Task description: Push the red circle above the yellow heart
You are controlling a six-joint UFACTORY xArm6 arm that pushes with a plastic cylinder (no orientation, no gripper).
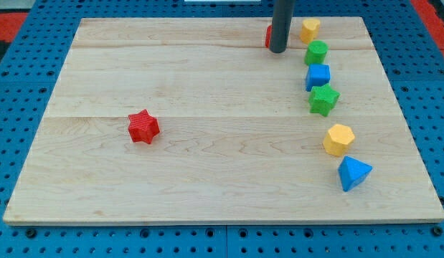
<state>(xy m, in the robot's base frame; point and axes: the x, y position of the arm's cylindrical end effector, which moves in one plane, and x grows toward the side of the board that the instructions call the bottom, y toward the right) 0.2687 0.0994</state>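
My tip (277, 50) rests on the wooden board (207, 179) near the view's top, right of centre. A red block (267, 36), the red circle, is mostly hidden behind the rod; only its left edge shows, and it touches or nearly touches the rod. A small yellow block (310, 29), which looks like the heart, sits just right of the rod at the board's top edge. The red block is level with it and to its left.
A column of blocks runs down the view's right: a green round block (316, 51), a blue cube (318, 76), a green star (323, 99), a yellow pentagon-like block (339, 138) and a blue triangle (353, 173). A red star (143, 127) lies at left centre.
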